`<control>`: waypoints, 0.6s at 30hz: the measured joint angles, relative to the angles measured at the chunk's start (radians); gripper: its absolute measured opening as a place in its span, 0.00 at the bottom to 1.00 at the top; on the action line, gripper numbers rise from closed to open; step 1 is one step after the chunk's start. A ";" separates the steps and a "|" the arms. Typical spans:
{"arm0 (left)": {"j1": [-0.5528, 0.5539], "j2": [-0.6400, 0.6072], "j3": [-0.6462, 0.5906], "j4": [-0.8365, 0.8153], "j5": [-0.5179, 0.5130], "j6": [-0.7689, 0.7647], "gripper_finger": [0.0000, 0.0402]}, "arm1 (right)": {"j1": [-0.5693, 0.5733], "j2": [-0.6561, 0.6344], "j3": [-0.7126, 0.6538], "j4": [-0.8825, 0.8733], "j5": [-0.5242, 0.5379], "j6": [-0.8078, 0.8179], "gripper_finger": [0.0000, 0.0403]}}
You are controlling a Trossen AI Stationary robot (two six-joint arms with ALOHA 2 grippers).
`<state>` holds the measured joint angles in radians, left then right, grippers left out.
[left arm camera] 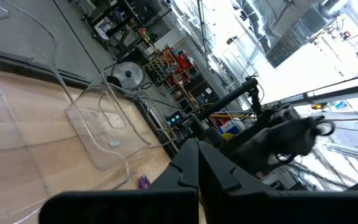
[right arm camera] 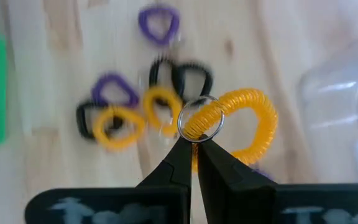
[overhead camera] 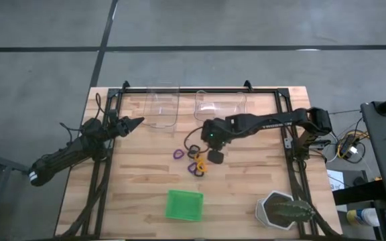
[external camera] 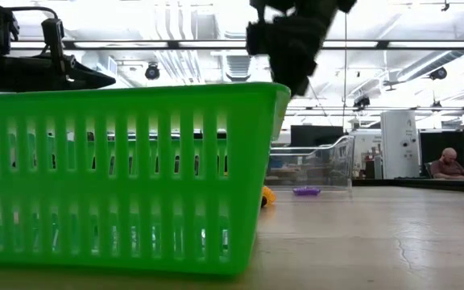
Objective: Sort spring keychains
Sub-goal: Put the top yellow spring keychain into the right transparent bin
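1. Pincer of the right arm (right arm camera: 194, 138) is seen clamped on an orange spring keychain (right arm camera: 250, 121), gripped at the metal ring (right arm camera: 199, 118) where the coil meets it; the keychain is lifted clear of the counter (overhead camera: 246, 194).
2. Seen from above, the right pincer (overhead camera: 214, 152) is placed over the middle of the counter, just beside the loose pile of spring keychains (overhead camera: 194, 161).
3. Within the pile, as shown by the right wrist view, two smaller orange keychains (right arm camera: 118, 127) are lying touching each other, with a purple one (right arm camera: 114, 90) and black ones (right arm camera: 188, 78) against them, and another purple one (right arm camera: 158, 23) a little apart from the cluster.
4. The left pincer (overhead camera: 136, 123) is held with its fingers together and nothing between them, off to the side of the pile and near a clear plastic tray (overhead camera: 161, 107).
5. A second clear plastic tray (overhead camera: 221, 102) is set beside the first, on the far side of the pile.
6. The green basket (overhead camera: 183, 205) is set on the near side of the pile, well apart from it; its slotted wall (external camera: 119, 177) fills much of the low view.
7. A light hexagonal dish (overhead camera: 283, 210) is placed at the counter's edge, beyond the green basket from the left arm.
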<state>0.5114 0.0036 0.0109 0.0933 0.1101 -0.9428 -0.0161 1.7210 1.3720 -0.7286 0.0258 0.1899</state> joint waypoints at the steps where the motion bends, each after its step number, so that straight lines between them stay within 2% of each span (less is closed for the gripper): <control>1: 0.000 0.000 0.000 0.000 0.000 0.000 0.00 | -0.004 0.000 0.018 -0.002 0.007 -0.005 0.02; 9: 0.000 0.000 0.000 0.000 0.000 0.000 0.00 | -0.071 0.000 0.137 -0.106 0.112 -0.010 0.02; 18: 0.000 0.000 0.000 0.000 0.000 -0.002 0.00 | -0.230 0.000 0.144 -0.136 0.107 0.005 0.02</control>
<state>0.5117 0.0036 0.0109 0.0933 0.1101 -0.9451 -0.2458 1.7210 1.5160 -0.8646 0.1325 0.1951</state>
